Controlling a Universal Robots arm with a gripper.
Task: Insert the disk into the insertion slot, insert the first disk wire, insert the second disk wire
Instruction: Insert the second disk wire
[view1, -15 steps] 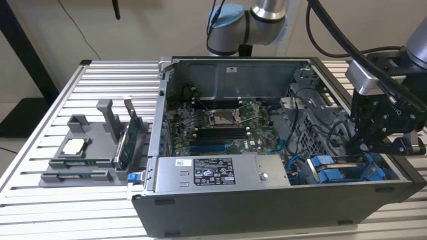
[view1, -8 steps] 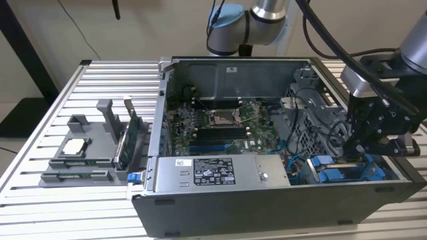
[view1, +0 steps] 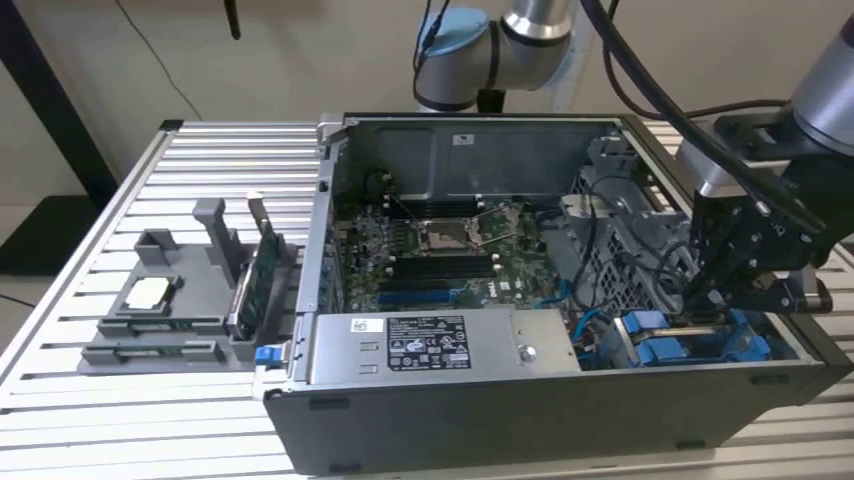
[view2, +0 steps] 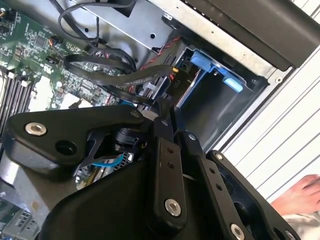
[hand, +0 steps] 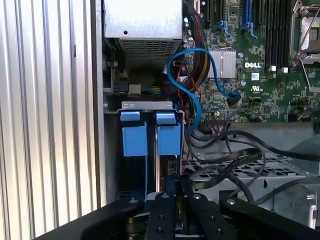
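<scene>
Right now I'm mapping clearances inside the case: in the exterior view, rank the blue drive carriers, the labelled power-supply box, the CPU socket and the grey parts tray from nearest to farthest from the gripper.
1. Blue drive carriers, directly under the gripper.
2. Power-supply box, along the case's front edge.
3. CPU socket, mid-motherboard.
4. Grey parts tray, outside the case at the exterior view's left.

You're looking at a ribbed aluminium table (view1: 107, 230) before a plain beige wall (view1: 287, 55) — a dark stand (view1: 54, 110) at the exterior view's left.
</scene>
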